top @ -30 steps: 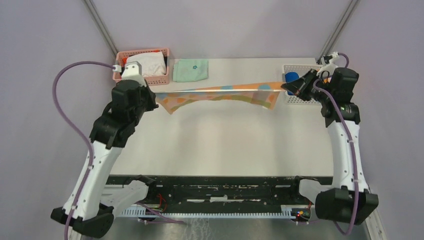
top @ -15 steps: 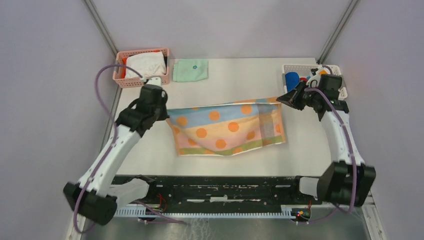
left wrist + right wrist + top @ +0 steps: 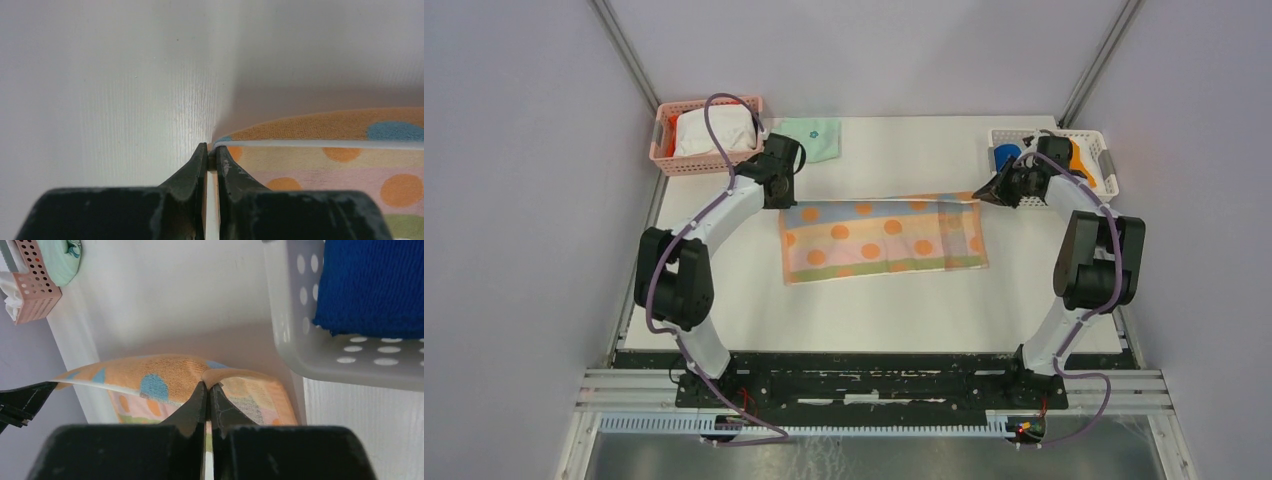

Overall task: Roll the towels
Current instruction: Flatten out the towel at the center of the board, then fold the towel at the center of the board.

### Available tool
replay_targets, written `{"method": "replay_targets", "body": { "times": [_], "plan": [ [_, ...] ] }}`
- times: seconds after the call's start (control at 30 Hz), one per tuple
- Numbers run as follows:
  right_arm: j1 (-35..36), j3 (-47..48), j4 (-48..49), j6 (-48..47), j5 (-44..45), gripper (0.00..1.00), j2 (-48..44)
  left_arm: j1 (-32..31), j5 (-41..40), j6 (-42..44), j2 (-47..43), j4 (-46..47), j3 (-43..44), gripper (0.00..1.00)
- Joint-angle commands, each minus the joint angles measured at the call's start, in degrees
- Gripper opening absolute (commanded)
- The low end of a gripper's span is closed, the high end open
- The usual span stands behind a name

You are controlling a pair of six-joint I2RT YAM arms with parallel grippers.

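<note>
Sloping down to the table from its raised far edge, the dotted towel is resting near edge down while closed jaws are pinching its far corners: the left gripper is clamping the far-left one, the right gripper the far-right, which is arching up. Lowering both evenly, cloth taut, is looking wise before release. Beyond, the blue towel is sitting in the white basket.

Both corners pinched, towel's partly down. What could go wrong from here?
The right end of the dotted towel looks doubled over near the right pincer; letting go now may leave a crease and a lopsided roll. That pincer is close beside the white basket and might nudge it when pulling away.
</note>
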Motion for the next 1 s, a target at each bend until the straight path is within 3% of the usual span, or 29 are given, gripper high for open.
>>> {"method": "replay_targets", "body": {
  "times": [0.0,0.27,0.43,0.57,0.7,0.97],
  "plan": [
    [-0.1,3.7,-0.6,-4.5,2.7,0.08,-1.5,0.5,-1.2,3.0,-2.2,1.4,0.2,0.03],
    [0.0,-4.7,-5.0,-4.8,7.5,0.09,-8.7,0.4,4.3,-2.8,-12.0,-1.2,-11.5,0.03],
    [-0.1,-9.4,-7.2,-4.5,13.7,0.1,-11.7,0.3,12.2,-7.6,-16.6,-1.1,-18.5,0.03],
    [-0.1,-13.1,-5.5,-2.9,16.4,0.12,-11.9,0.1,15.7,-11.2,-19.8,0.5,-24.7,0.03],
    [-0.1,-16.0,-3.0,-2.4,19.5,0.13,-10.8,0.1,14.4,-14.3,-20.7,2.4,-29.4,0.03],
    [-0.1,-17.6,-1.4,-3.4,19.0,0.19,-6.3,-1.2,16.4,-17.5,-19.2,4.7,-33.2,0.06]
  ]
}}
